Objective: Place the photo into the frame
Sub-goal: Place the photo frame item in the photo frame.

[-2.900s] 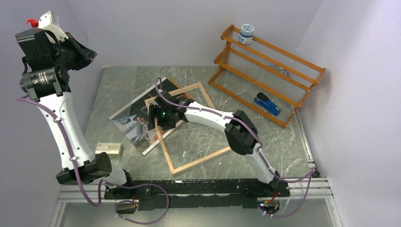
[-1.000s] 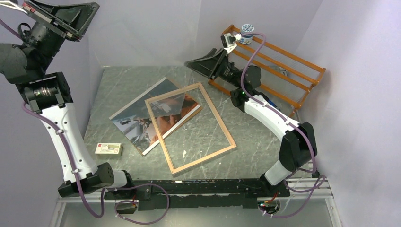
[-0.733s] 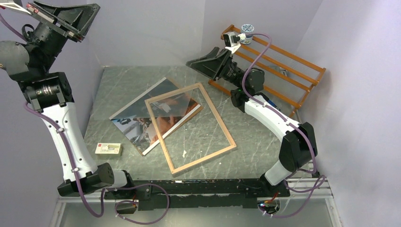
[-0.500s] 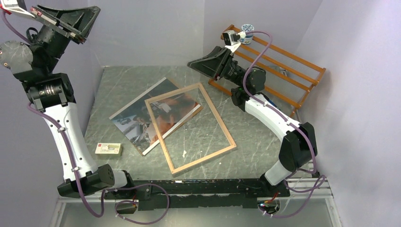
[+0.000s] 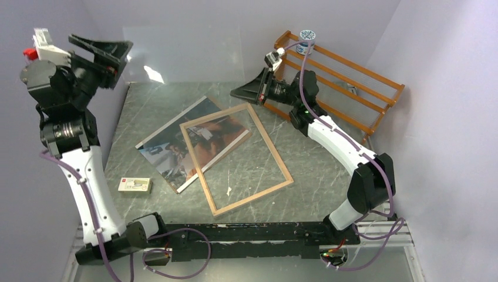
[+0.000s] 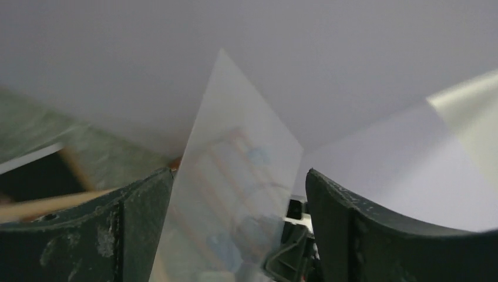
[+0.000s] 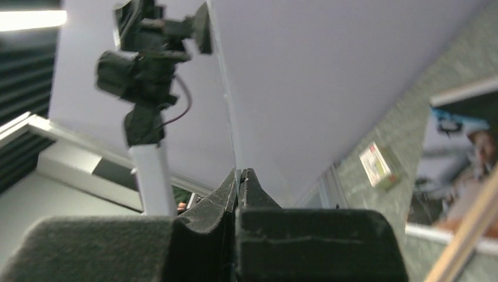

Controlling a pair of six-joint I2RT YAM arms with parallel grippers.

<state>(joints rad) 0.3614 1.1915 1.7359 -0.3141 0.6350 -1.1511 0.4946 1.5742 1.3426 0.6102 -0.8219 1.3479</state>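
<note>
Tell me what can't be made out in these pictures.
- The clear pane: the top view shows only a glint, and its outline is lost against the wall.
- The pane's lower edge: left wrist view, cut off by the picture's bottom.
- The photo: top view, strips hidden under the rails of the frame.
- The jar label and small box print: top view, too small to read.

Left arm (image 5: 82,176) and right arm (image 5: 340,141): white shells, black joints, purple cables (image 5: 87,197) tied along them. A red tab (image 5: 27,53) sits at the left wrist.
</note>
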